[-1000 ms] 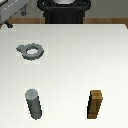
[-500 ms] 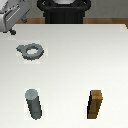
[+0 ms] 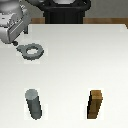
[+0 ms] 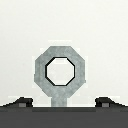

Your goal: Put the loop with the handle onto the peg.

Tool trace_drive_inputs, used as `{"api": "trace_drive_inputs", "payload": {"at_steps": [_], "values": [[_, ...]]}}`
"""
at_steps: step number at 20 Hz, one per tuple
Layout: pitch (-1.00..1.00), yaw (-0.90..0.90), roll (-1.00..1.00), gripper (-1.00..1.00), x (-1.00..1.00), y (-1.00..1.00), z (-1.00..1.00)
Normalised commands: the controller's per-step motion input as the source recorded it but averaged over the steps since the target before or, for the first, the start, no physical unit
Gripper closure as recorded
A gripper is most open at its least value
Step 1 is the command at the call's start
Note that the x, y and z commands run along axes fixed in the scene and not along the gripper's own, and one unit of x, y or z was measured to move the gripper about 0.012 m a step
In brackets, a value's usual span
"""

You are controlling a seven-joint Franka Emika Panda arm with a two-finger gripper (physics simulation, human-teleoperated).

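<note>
- My jaws (image 4: 64,102) hang spread wide and empty above the loop with the handle (image 3: 31,51); in the wrist view the two fingertips (image 4: 21,103) show dark at either side, with the loop's stubby tab running toward the gap between them
- The loop with the handle lies flat on the white counter (image 3: 75,65), toward the far corner on the exterior view's left, just beside my arm's grey head
- Its round hole is open and bare, showing the counter through it
- The peg (image 3: 34,104) stands upright near the front edge on the exterior view's left, well apart from the loop, with nothing on it
- A brown wooden block (image 3: 96,104) stands near the front edge on the exterior view's right, apart from the peg
- My reading of progress: nothing is finished yet. I am lined up over the loop but have not gripped it; grasping, lifting, carrying to the peg and threading the hole over it all remain
</note>
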Motion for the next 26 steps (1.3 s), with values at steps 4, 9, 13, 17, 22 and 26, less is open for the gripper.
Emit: {"api": "trace_drive_inputs", "payload": {"at_steps": [4, 9, 13, 17, 22, 26], "values": [[0.00, 0.00, 0.00, -1.00, 0.00, -0.25, -0.25], [0.00, 0.00, 0.00, -1.00, -0.20, 0.00, -0.20], [0.00, 0.00, 0.00, -1.00, 0.00, 0.00, -1.00], [0.00, 0.00, 0.00, 1.00, 0.00, 0.00, -0.25], [0.00, 0.00, 0.00, 1.00, 0.00, 0.00, 0.20], [0.00, 0.00, 0.00, 1.00, 0.00, 0.00, 1.00]]}}
